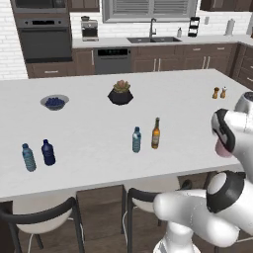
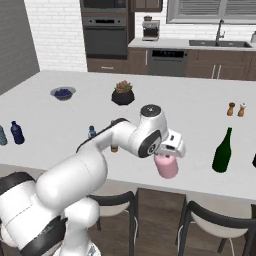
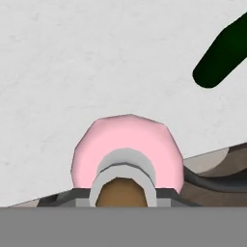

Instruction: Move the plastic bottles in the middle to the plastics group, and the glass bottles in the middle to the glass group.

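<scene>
White island [image 2: 200, 105]: claw [image 2: 167, 152] over pink bottle [image 2: 167, 166] (grip unclear), green bottle [image 2: 222, 151] near, path clear.

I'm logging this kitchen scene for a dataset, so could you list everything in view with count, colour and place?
Squat pink bottle with pale top: one, near counter edge, under the end effector.
Tall dark green glass bottle: one, right of the pink one.
Slim amber beer bottle: one, counter middle.
Clear pale-blue ribbed water bottle: one, beside the amber one.
Dark navy bottle and teal-blue water bottle: a pair, counter's left.
Bowl of blue berries: one, far left.
Black plant pot: one, far middle.
Shakers: two, far right.
End effector: white, atop the pink bottle; grip unclear.
</scene>
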### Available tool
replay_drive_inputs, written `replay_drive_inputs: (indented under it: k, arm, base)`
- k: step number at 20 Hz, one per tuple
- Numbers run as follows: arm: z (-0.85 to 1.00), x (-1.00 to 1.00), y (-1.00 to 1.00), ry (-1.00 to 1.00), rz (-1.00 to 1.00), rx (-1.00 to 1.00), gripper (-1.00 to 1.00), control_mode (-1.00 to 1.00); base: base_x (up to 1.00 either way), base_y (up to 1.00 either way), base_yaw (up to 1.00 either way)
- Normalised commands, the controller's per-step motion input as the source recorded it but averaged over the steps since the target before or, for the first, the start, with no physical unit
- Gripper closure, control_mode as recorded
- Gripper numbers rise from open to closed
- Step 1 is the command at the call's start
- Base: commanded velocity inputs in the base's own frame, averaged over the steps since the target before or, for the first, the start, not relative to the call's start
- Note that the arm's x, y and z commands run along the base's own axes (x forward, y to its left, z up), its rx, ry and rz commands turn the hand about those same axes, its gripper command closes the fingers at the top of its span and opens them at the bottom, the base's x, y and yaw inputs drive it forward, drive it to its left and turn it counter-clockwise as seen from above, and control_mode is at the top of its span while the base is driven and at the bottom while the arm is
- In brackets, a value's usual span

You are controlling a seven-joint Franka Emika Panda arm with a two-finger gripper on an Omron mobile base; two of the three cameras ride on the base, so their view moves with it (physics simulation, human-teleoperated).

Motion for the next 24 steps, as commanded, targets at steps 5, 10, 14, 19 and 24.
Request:
replay_drive_inputs:
  k: [5, 10, 14, 19, 24]
  arm:
    - [0.10, 0.46, -0.62, 0.00, 0.00, 0.08, 1.00, -1.00]
    - [0.00, 0.50, -0.54, 0.00, -0.01, 0.11, 1.00, -1.00]
    - [0.00, 0.48, -0.22, 0.00, -0.04, 0.01, 1.00, -1.00]
    - [-0.11, 0.35, -0.09, 0.00, -0.07, -0.01, 1.00, -1.00]
    - [-0.33, 0.30, -0.32, 0.00, -0.05, -0.01, 1.00, -1.00]
  base:
    - [0.00, 0.00, 0.00]
    - [0.00, 0.00, 0.00]
    - [0.00, 0.00, 0.00]
    - [0.00, 0.00, 0.00]
    - [0.00, 0.00, 0.00]
